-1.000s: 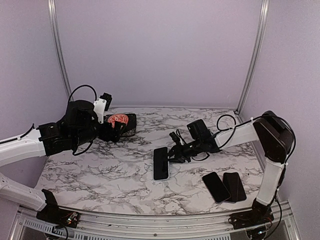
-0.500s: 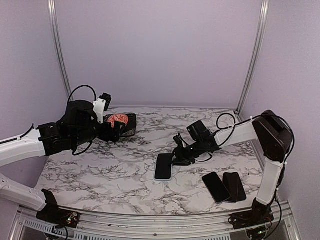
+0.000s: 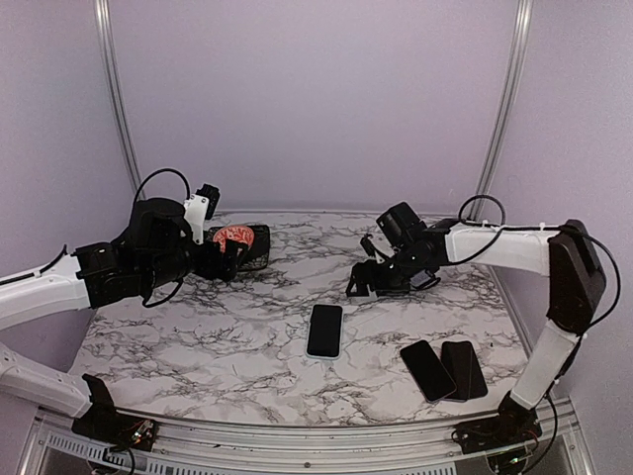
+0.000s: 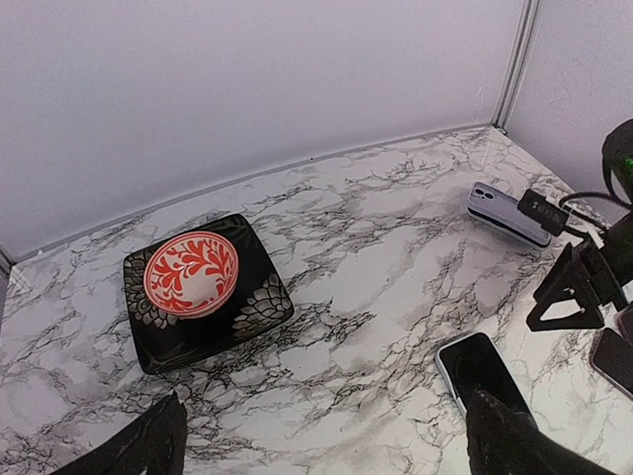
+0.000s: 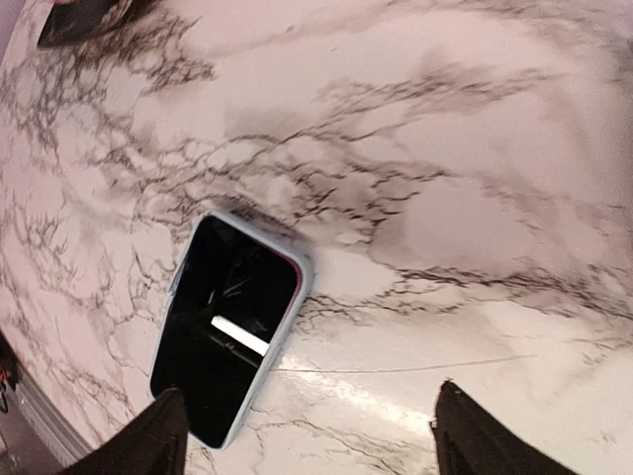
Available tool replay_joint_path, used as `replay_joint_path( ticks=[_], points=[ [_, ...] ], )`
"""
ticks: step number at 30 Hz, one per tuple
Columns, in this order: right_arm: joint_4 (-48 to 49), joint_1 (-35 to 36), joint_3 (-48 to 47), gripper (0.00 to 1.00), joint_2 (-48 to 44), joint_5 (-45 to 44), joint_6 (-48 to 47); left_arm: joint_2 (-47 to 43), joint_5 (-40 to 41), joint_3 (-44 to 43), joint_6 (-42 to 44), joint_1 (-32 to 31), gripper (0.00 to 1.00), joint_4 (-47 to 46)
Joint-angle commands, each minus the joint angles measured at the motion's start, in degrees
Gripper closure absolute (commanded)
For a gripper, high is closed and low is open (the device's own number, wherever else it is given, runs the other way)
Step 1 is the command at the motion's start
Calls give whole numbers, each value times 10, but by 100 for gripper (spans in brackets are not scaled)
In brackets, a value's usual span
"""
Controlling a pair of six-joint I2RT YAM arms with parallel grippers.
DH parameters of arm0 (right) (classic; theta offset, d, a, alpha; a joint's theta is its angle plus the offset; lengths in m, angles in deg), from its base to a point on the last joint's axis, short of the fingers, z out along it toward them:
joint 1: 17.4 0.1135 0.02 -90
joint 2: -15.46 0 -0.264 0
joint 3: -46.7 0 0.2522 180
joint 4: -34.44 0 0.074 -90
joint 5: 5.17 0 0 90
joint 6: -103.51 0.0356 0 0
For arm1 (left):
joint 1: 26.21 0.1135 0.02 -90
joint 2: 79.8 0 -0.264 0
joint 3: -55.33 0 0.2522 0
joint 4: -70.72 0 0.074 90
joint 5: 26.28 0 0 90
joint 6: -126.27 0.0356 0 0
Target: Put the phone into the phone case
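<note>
A phone with a black screen lies flat inside a pale phone case (image 3: 324,330) in the middle of the table. It also shows in the right wrist view (image 5: 232,332), where a thin red edge runs along one side, and in the left wrist view (image 4: 485,371). My right gripper (image 3: 368,282) is open and empty, raised behind and to the right of the phone (image 5: 316,440). My left gripper (image 3: 226,262) is open and empty at the back left (image 4: 331,450).
A black square plate (image 3: 255,247) holding a red-patterned bowl (image 4: 191,272) sits by the left gripper. Two dark phones (image 3: 427,369) (image 3: 463,368) lie at the front right. A lilac phone (image 4: 507,213) lies at the back right.
My right gripper was low at the cased phone and slid it slightly toward the front. It has since let go and lifted away up and back. The left arm has not moved.
</note>
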Motion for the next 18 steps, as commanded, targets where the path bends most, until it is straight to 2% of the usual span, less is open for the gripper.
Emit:
replay_joint_path(
  ticks=[1, 3, 5, 6, 8, 9, 10, 13, 16, 18],
  points=[
    [-155, -12, -36, 6, -66, -246, -52, -10, -10, 6, -3, 4, 1, 8],
    [-161, -35, -52, 7, -68, -270, -72, -8, -12, 5, -4, 4, 1, 8],
    [-149, -59, -72, 15, -54, -276, -106, -6, -14, 5, -4, 5, 1, 9],
    [-135, -73, -80, 22, -42, -275, -124, -5, -13, 5, -5, 5, 1, 9],
    [-118, -100, -108, 45, -4, -265, -150, -5, -11, 6, -4, 5, 1, 9],
    [-118, -114, -126, 54, 19, -252, -159, -5, -8, 7, -2, 5, 1, 9],
    [-121, -125, -148, 56, 45, -238, -165, -4, -5, 8, -1, 5, 1, 9],
    [-138, -141, -212, 53, 113, -206, -187, -2, 2, 9, 2, 6, 1, 9],
    [-157, -143, -265, 51, 174, -214, -204, 3, 0, 8, 3, 6, 1, 9],
    [-160, -146, -285, 54, 202, -224, -215, 6, -1, 7, 2, 7, 1, 10]
  ],
)
